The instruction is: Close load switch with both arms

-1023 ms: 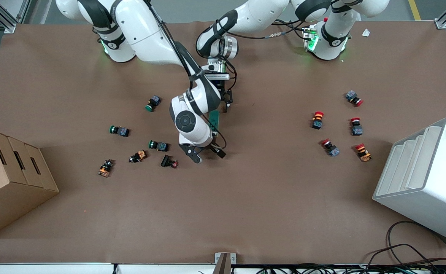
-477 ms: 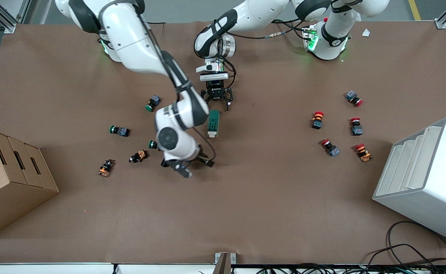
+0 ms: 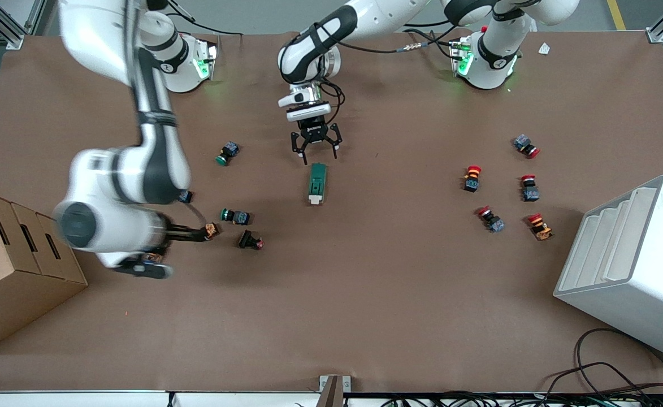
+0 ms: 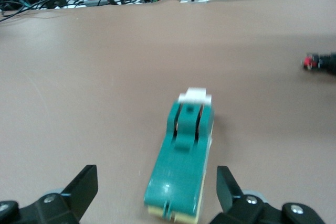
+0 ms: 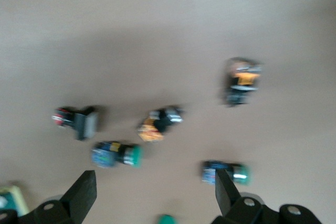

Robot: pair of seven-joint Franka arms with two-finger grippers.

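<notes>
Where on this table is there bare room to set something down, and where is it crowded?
Bare brown table runs along the camera edge, nearer than the load switch, between cardboard box and white rack. Also bare: from the switch toward the red buttons. Crowded: the green buttons under the right tool.

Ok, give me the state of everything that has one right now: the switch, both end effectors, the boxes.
load switch: flat on the table, free, nothing touching it
left end effector: open, low over the table just short of the switch's green end
right end effector: open, over the green-capped push-buttons near the cardboard box
white bin: tipped on its side, slots empty
</notes>
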